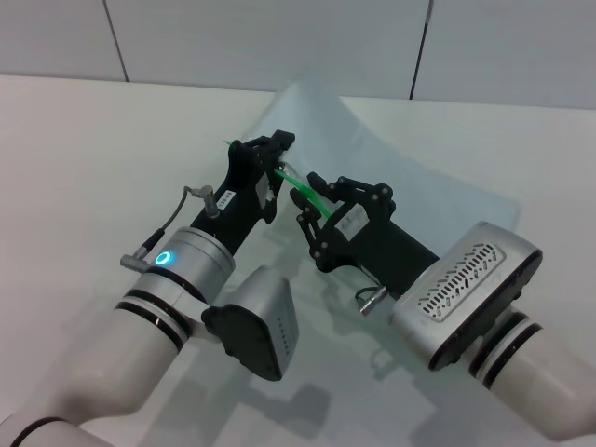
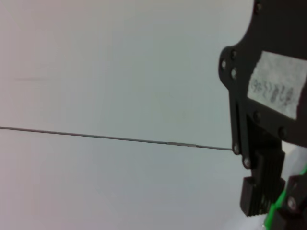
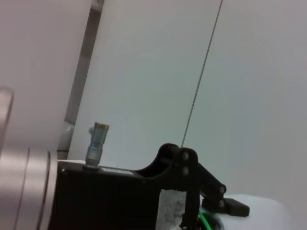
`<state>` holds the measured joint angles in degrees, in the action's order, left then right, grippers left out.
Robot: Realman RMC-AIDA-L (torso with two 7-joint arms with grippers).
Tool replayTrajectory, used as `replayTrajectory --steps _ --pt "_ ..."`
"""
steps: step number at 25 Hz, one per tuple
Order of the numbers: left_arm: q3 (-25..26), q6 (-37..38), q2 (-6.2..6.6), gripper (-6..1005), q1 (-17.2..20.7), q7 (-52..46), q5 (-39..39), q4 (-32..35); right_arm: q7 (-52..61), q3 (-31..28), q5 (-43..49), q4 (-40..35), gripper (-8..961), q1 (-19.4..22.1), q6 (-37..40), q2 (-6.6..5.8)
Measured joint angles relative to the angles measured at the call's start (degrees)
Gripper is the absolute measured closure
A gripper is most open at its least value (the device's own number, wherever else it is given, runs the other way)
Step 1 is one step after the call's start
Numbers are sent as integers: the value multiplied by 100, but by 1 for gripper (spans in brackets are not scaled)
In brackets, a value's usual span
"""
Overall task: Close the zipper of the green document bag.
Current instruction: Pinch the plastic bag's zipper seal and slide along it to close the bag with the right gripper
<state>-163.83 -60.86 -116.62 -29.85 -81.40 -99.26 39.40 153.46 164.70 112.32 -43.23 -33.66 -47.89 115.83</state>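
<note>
The green document bag (image 1: 400, 158) lies on the white table, a translucent pale blue sheet whose near edge is lifted between my two grippers. Its zipper (image 1: 300, 184) shows as a short bright green strip running from one gripper to the other. My left gripper (image 1: 277, 168) is shut on the bag's green edge at the strip's left end. Just to its right, my right gripper (image 1: 310, 200) is partly open around the zipper. The left wrist view shows the right gripper (image 2: 280, 203) partly open around the green zipper (image 2: 276, 211). Most of the zipper's length is hidden behind the grippers.
The white table (image 1: 93, 140) runs back to a grey panelled wall (image 1: 279, 37). Both forearms fill the lower half of the head view. A silver connector (image 3: 97, 143) sticks out of the left gripper's body in the right wrist view.
</note>
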Motion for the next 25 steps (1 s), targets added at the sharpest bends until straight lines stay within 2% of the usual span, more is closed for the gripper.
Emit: replayTrajectory --steps 4,15,25 --pt "0 -10 2 940 13 -4 -46 20 0 3 0 14 736 0 2 0" --pt "0 -14 9 940 15 5 -58 24 0 10 25 44 745 9 -19 0" --pt "0 -10 9 939 23 18 -58 23 0 10 36 43 845 9 -32 0"
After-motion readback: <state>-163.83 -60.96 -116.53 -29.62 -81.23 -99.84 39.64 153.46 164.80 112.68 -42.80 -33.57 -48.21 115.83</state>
